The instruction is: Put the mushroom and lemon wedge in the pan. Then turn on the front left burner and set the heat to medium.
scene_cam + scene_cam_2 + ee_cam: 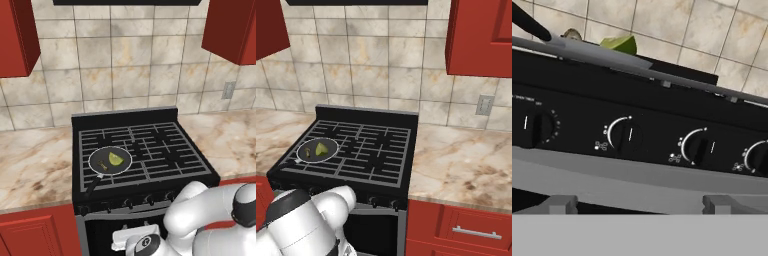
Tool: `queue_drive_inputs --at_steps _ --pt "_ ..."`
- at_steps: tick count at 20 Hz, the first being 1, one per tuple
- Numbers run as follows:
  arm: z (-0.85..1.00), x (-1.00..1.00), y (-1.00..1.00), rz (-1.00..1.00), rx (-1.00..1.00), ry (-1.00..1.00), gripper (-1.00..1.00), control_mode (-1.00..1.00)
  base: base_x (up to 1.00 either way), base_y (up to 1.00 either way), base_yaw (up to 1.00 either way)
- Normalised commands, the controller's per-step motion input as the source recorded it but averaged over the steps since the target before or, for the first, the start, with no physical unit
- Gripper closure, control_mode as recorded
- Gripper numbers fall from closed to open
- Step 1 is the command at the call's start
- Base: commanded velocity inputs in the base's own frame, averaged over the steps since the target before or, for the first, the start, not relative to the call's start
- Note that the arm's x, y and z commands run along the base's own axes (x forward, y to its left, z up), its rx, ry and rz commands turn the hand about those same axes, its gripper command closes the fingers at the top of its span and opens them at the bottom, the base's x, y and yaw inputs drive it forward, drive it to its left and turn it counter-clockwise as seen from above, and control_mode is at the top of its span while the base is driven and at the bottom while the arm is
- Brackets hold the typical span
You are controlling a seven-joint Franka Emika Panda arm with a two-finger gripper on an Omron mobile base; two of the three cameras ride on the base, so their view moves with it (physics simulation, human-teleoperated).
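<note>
The small round black frying pan with its thin pale rim (pixel 110 160) sits on the front left burner of the black gas stove (pixel 150 150), its short handle pointing to about seven o'clock. Inside it, the tiny tan-brown mushroom piece (pixel 103 162) lies at nine o'clock of the yellow-green crescent lemon wedge (pixel 116 159), so I judge only the burner step remains.

The pincer hangs low before the row of round black control knobs (pixel 628 135), its jaws spread wide, gripping nothing.

The main risk is choosing the wrong knob: they look alike and sit close together. Over-turning past medium is another.

There is open room in front of the panel; the grey oven handle (pixel 637 175) juts out just below it.
</note>
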Motion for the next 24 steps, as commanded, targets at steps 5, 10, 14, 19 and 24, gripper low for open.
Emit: queue_drive_inputs --at_steps 5,10,14,19,24 --pt "0.08 0.00 -0.28 0.00 0.14 -0.03 -1.00 -1.00 0.00 0.00 0.00" --pt "0.08 0.00 -0.05 0.00 0.13 -0.08 -1.00 -1.00 0.00 0.00 0.00" --pt "0.14 0.00 0.00 0.00 0.10 -0.06 -1.00 -1.00 0.00 0.00 0.00" --pt "-0.01 0.32 -0.03 0.00 0.05 -0.01 -1.00 -1.00 0.00 0.00 0.00" --pt "0.00 0.47 -0.02 0.00 0.00 0.00 -1.00 -1.00 0.00 0.00 0.00"
